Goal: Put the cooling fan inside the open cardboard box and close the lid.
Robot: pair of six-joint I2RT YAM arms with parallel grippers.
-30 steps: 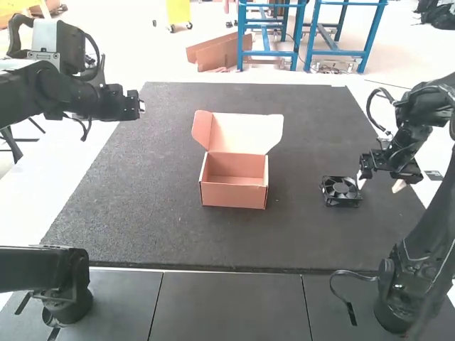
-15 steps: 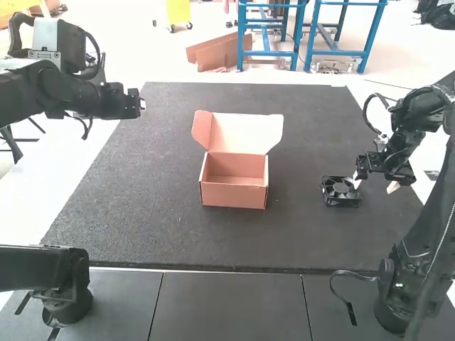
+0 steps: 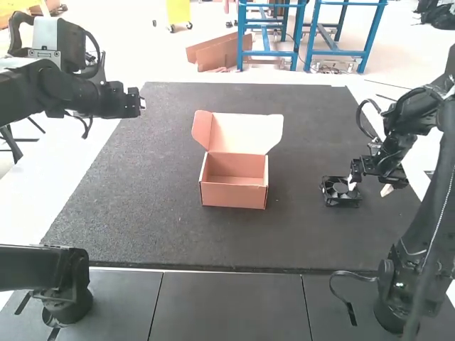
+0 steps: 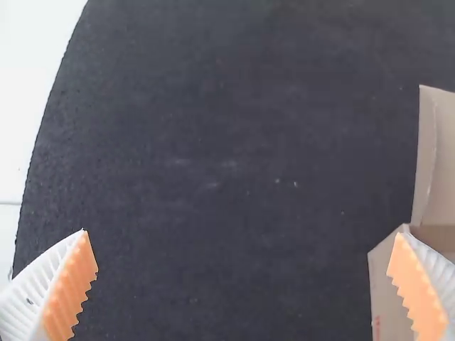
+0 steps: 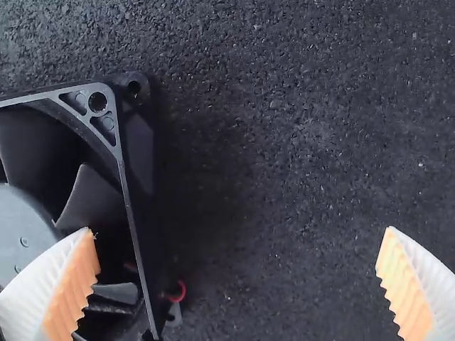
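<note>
Dropping closer, the right gripper (image 3: 370,186) spreads its jaws wide with only an edge of the fan (image 3: 340,192) between them (the left gripper (image 3: 135,104), jaws also apart, hangs short of the open box (image 3: 234,181)), so grasping looks next, by that edge.

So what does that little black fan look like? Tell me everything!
The fan is a square black plastic frame with corner screw holes, curved blades around a round hub, and red wire at one edge. It lies flat on the black mat, right of the open box, apart from it. The right arm's open fingers straddle one side.
</note>
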